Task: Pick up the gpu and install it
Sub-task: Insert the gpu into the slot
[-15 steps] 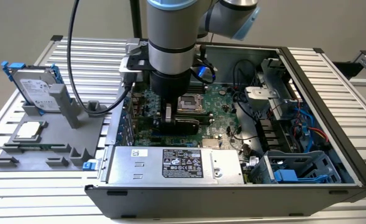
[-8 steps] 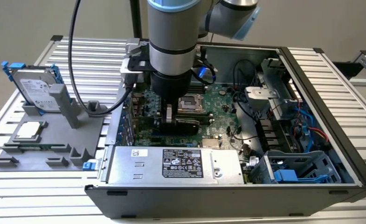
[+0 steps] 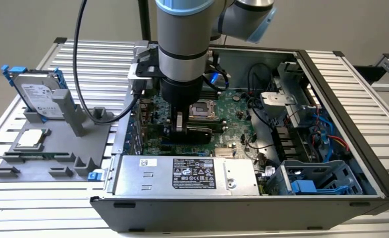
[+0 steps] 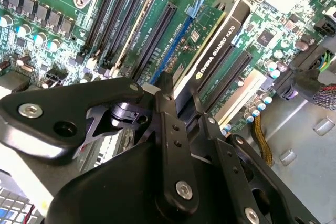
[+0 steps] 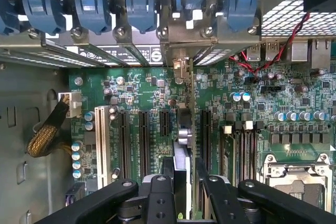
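Observation:
The gpu [image 4: 215,51] stands on edge on the green motherboard [image 5: 147,93] inside the open computer case [image 3: 353,148], lined up along an expansion slot. One face is a black shroud and the other a green board. Its silver end bracket [image 5: 181,66] meets the rear slot openings of the case. My gripper [image 4: 181,95] reaches down into the case and is shut on the card's top edge, one black finger on each face. In the exterior view the gripper [image 3: 180,130] hangs over the board's middle with the gpu [image 3: 199,133] beside it. Whether the card is pushed fully home cannot be told.
Other long slots [image 5: 142,135] run alongside the card, and the processor socket [image 3: 201,109] sits behind it. A grey power supply [image 3: 181,176] and a drive cage [image 3: 320,181] line the case front. At the exterior view's left, a grey rack [image 3: 55,148] holds a hard drive [image 3: 39,94].

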Robot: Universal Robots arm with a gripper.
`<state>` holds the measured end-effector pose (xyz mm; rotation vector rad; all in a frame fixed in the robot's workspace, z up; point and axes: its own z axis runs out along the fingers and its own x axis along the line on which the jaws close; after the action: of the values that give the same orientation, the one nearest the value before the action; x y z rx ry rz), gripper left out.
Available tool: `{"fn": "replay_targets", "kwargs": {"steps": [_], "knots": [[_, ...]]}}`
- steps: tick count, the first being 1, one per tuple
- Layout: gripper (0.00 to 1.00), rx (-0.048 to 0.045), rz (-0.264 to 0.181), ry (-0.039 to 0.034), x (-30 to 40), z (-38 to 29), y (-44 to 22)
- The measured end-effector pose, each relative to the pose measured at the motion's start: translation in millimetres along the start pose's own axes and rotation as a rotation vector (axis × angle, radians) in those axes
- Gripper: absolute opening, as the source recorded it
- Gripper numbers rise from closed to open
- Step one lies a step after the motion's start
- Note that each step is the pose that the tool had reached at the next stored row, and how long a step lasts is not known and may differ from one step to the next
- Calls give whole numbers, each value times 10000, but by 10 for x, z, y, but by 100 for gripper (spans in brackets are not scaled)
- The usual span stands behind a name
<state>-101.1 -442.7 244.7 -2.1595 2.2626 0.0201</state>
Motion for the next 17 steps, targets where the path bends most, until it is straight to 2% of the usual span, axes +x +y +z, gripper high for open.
{"fn": "replay_targets", "kwargs": {"steps": [13, 14, 17], "knots": [[0, 0, 1, -19, -1, 13, 2], [100, 6, 2, -34, -3, 19, 2], [100, 0, 1, -11, 0, 11, 2]]}}
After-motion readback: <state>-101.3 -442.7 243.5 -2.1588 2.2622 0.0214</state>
